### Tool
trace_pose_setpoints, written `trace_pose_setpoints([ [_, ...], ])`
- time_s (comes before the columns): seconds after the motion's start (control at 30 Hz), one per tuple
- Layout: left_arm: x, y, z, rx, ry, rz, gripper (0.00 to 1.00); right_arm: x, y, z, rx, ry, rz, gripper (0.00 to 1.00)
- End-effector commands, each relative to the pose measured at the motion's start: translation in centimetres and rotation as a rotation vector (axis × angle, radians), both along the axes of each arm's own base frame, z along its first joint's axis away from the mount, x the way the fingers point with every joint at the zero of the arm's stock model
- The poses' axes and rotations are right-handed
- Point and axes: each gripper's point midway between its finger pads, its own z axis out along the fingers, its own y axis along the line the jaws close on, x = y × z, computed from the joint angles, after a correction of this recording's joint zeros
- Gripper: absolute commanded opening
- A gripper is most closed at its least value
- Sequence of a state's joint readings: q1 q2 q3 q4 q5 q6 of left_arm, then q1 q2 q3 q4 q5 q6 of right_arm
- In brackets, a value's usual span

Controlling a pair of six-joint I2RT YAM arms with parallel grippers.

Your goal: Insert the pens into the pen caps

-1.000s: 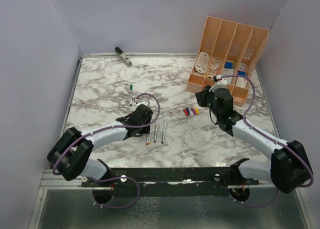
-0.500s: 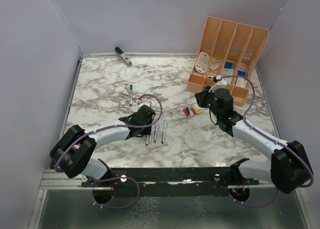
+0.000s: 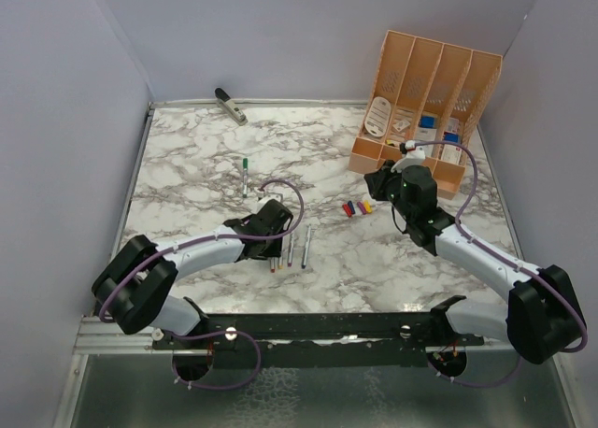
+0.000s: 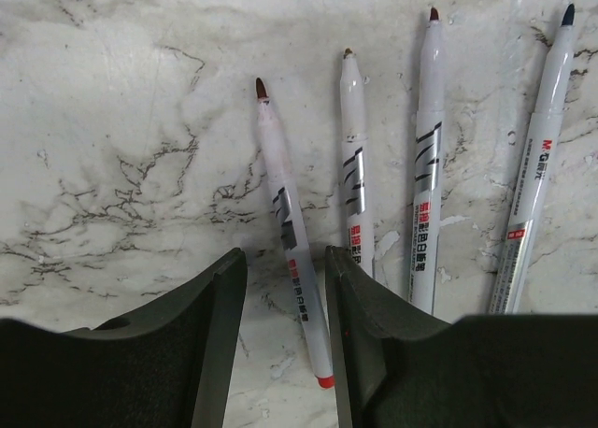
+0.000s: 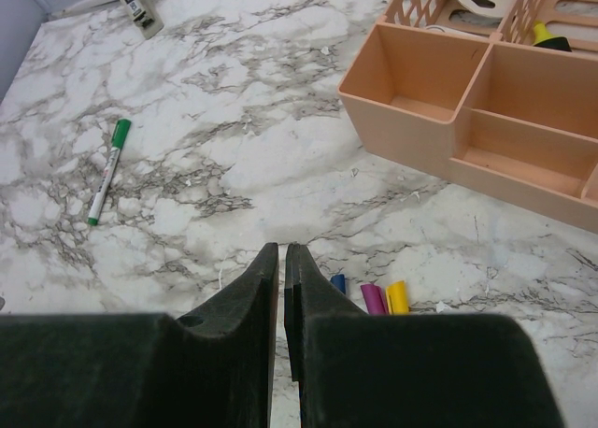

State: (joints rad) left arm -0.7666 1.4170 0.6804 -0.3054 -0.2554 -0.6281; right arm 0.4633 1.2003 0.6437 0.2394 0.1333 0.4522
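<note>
Several uncapped silvery-white pens [image 4: 353, 166] lie side by side on the marble, and they also show in the top view [image 3: 291, 250]. My left gripper [image 4: 280, 264] is open, low over the table, its fingers either side of the leftmost pen [image 4: 285, 218], which has a red end; it shows in the top view [image 3: 272, 239]. A fifth pen [image 3: 245, 176] lies apart wearing a green cap [image 5: 120, 134]. Blue [image 5: 338, 283], purple [image 5: 374, 298] and yellow [image 5: 397, 297] caps lie in a row [image 3: 355, 206]. My right gripper [image 5: 282, 249] is shut and empty above the table beside them.
An orange desk organiser [image 3: 411, 157] with stationery stands at the back right, its low front trays showing in the right wrist view [image 5: 448, 120]. A grey-black stapler-like object [image 3: 231, 105] lies at the back left. Purple walls enclose the table.
</note>
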Motion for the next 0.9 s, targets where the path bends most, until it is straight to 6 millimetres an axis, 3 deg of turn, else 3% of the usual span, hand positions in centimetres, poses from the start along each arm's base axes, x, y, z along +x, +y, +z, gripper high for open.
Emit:
trace_pose_setpoints([
  [0.0, -2.6, 1.9, -1.1, 0.063, 0.1, 0.037, 0.42, -0.2, 0.1, 0.6, 0.028, -0.017, 0.005, 0.08],
  [0.87, -3.6, 3.4, -3.7, 0.226, 0.225, 0.049, 0.34, -0.1, 0.2, 1.2, 0.051, -0.031, -0.004, 0.08],
])
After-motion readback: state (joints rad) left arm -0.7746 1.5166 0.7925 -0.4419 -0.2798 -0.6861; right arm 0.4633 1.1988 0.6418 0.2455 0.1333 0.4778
